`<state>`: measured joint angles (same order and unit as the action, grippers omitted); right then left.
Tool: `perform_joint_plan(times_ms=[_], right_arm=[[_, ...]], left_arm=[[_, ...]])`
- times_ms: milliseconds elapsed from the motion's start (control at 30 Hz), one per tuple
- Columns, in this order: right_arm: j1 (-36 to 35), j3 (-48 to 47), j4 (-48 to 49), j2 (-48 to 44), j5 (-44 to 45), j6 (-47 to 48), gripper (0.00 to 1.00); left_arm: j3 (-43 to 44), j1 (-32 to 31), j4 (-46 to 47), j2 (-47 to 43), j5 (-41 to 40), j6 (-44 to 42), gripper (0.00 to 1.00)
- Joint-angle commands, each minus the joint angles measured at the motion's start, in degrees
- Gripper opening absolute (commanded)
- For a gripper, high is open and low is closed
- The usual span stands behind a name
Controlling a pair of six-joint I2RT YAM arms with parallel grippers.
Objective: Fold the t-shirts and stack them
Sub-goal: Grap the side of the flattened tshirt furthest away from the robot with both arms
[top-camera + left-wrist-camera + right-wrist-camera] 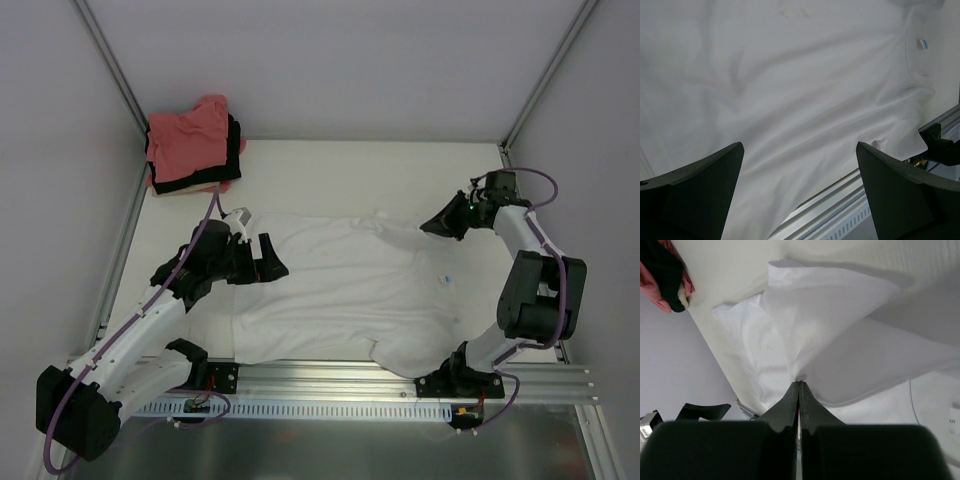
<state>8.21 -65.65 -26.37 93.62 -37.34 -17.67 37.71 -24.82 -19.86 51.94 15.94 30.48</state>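
Observation:
A white t-shirt (350, 290) lies spread across the table, its neck label (447, 279) toward the right. My left gripper (272, 258) is open and empty, hovering over the shirt's left part; in the left wrist view its fingers (700, 190) frame the cloth (790, 90). My right gripper (432, 226) is shut on a fold of the white shirt's far right sleeve (840, 315), pinched at the tips (799, 382) and lifted. A folded pile with a salmon-pink shirt (190, 140) over a black one (234, 145) sits at the far left corner.
A metal rail (400, 375) runs along the near table edge, and the shirt's near edge hangs onto it (840, 210). Grey walls with frame posts close in the back and sides. The pile also shows in the right wrist view (665, 275).

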Motion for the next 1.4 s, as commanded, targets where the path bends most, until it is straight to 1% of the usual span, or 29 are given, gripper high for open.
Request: perform_joint_plan(times_ms=[0,33,67,133,167,267,300,367,400,533,600,667,700,733,833,933,1133,1367], right_arm=[[-0.3,5.08,-3.78,-5.63,-0.36,2.99,0.01],[-0.3,6.48,-3.86,-7.82,-0.19,3.52,0.05],[-0.3,9.37,-4.21,-8.8,-0.1,3.78,0.06],[-0.3,12.37,-4.13,-12.04,0.08,4.13,0.14],[-0.3,15.17,-4.04,-13.11,-0.01,4.4,0.15],[-0.39,19.66,-4.91,-16.71,0.25,5.71,0.21],[-0.39,20.55,-5.35,-17.5,0.86,6.33,0.29],[-0.39,22.05,-6.76,-19.26,1.66,7.82,0.38],[-0.39,23.1,-7.11,-19.88,2.7,8.35,0.46],[-0.39,23.03,-4.58,-22.78,6.22,7.13,0.5],[-0.39,21.1,-3.43,-21.12,7.81,5.81,0.49],[-0.39,16.01,-3.07,-17.79,9.47,5.54,0.46],[-0.39,14.16,-3.16,-13.95,10.09,5.8,0.43],[-0.3,10.84,-3.51,-11.91,10.79,5.89,0.42],[-0.3,5.99,-2.64,-4.43,12.03,5.81,0.36],[-0.3,3.34,-1.67,1.46,12.03,5.02,0.32],[-0.3,-0.01,0.26,8.23,12.73,3.79,0.31],[-0.12,-2.9,1.15,12.1,12.56,2.99,0.31]], left_arm=[[-0.1,-0.58,1.75,-0.97,0.67,0.37,0.99],[-0.1,-0.58,1.75,-1.14,0.75,0.2,0.99],[0.08,-0.58,1.75,-1.23,0.75,0.19,0.99],[0.34,-0.58,1.66,-1.23,0.67,0.02,0.99],[0.52,-0.49,1.66,-1.32,0.67,-0.07,0.99],[0.61,-0.58,1.66,-1.32,0.84,-0.16,0.99],[0.52,-0.58,1.75,-1.41,0.84,-0.16,0.99],[0.34,-0.58,1.75,-1.41,0.93,-0.16,0.99],[0.08,-0.58,1.84,-1.41,0.93,-0.16,0.99],[-0.45,-0.58,2.1,-1.49,1.19,0.02,0.99],[-0.54,-0.58,2.02,-1.67,1.28,-0.07,0.99],[-0.45,-0.58,1.75,-1.76,1.19,-0.07,0.99],[-0.36,-0.49,1.66,-1.84,1.19,-0.07,0.99],[-0.36,-0.58,1.14,-2.02,1.19,-0.16,0.99],[-0.27,-0.58,0.52,-2.72,0.58,-0.42,0.98],[-0.19,-0.58,-0.18,-2.73,0.14,-0.95,0.99],[0.87,-0.58,-0.8,-1.67,-0.12,-1.39,0.99],[0.87,-0.58,-1.32,-1.76,-0.39,-1.74,0.99]])
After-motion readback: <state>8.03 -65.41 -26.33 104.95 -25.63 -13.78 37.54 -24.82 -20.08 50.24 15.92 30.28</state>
